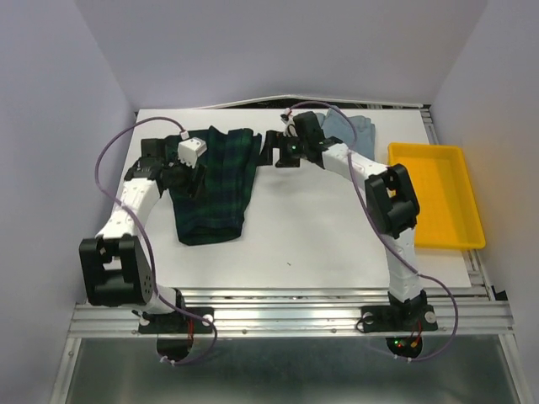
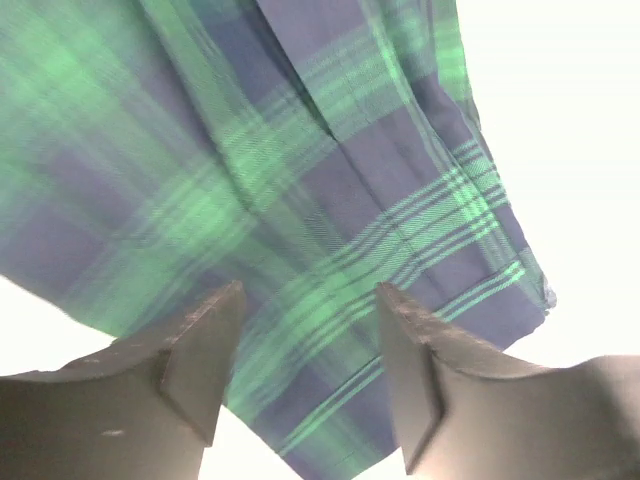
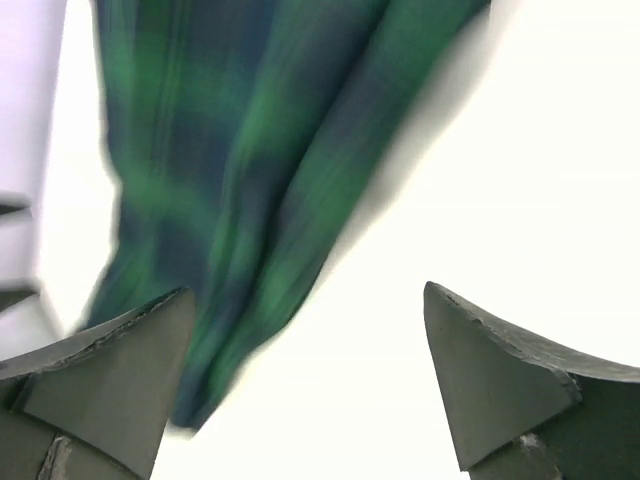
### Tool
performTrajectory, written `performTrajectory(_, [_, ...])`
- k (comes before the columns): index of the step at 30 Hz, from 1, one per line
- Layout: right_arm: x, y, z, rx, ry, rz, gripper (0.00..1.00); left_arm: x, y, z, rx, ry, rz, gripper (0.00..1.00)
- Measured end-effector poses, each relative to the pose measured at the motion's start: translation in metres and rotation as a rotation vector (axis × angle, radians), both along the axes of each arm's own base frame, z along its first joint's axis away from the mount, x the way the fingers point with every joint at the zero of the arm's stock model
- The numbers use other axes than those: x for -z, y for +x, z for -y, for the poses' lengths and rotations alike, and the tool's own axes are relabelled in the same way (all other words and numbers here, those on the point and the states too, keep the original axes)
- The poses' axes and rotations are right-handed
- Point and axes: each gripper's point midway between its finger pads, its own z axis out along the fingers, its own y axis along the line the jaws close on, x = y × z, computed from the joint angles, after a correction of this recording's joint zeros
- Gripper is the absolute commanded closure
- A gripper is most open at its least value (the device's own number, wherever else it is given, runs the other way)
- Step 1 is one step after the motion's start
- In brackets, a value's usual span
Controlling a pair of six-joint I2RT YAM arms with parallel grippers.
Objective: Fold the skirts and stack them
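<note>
the dark green-navy plaid skirt (image 1: 215,181) lies spread on the white counter (image 1: 320,236), left of the middle, its length running from the far side toward the near edge. in the top view it looks mostly flat, with a few lengthwise folds or pleats.

the left claw (image 1: 185,177) hangs over the skirt's left side, near the far end. the left wrist view shows its two fingers apart, with nothing between them; the plaid cloth (image 2: 300,200) lies below and one corner of it sits to the right over bare counter.

the right claw (image 1: 274,151) sits just beside the skirt's far right corner. in the right wrist view its fingers stand wide apart and hold nothing; the blurred plaid cloth (image 3: 230,150) fills the upper left, bare counter the rest.

a plain light blue-grey skirt (image 1: 352,128) lies at the far right of the counter, partly hidden behind the right arm. a yellow tray (image 1: 434,194) sits at the right edge, near that skirt and well apart from the plaid one.
</note>
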Motion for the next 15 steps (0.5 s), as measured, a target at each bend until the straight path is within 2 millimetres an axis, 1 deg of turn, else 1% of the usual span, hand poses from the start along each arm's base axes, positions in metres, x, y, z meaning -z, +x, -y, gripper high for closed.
performTrajectory(1, [0.001, -0.018, 0.007, 0.015, 0.023, -0.089, 0.0, -0.012, 0.001, -0.004, 0.018, 0.04, 0.071, 0.25])
performTrajectory(2, [-0.003, -0.034, 0.01, 0.023, 0.067, -0.165, 0.0, -0.023, -0.002, -0.009, 0.037, 0.083, 0.135, 0.25])
performTrajectory(3, [-0.003, -0.045, 0.012, 0.022, 0.087, -0.203, 0.0, -0.026, -0.005, -0.013, 0.048, 0.118, 0.172, 0.24])
performTrajectory(4, [-0.002, -0.061, 0.013, 0.027, 0.125, -0.285, 0.0, -0.028, -0.007, -0.015, 0.064, 0.148, 0.198, 0.23])
performTrajectory(5, [-0.001, -0.069, 0.011, 0.024, 0.148, -0.328, 0.0, -0.026, -0.012, -0.02, 0.088, 0.191, 0.22, 0.23])
performTrajectory(6, [0.007, -0.082, 0.008, 0.019, 0.176, -0.394, 0.0, -0.02, -0.018, -0.023, 0.111, 0.227, 0.229, 0.23])
performTrajectory(9, [0.036, -0.111, -0.003, 0.015, 0.194, -0.544, 0.0, 0.004, -0.033, -0.03, 0.191, 0.314, 0.213, 0.22])
performTrajectory(10, [0.042, -0.116, -0.008, 0.014, 0.197, -0.577, 0.0, 0.018, -0.044, -0.032, 0.229, 0.346, 0.191, 0.23])
performTrajectory(11, [0.049, -0.122, -0.014, 0.008, 0.194, -0.601, 0.0, 0.023, -0.049, -0.032, 0.25, 0.362, 0.183, 0.24])
performTrajectory(13, [0.052, -0.133, -0.027, -0.019, 0.209, -0.639, 0.0, 0.036, -0.062, -0.029, 0.314, 0.406, 0.18, 0.26])
performTrajectory(15, [0.05, -0.142, -0.039, -0.041, 0.221, -0.649, 0.0, 0.049, -0.079, -0.018, 0.405, 0.444, 0.184, 0.3])
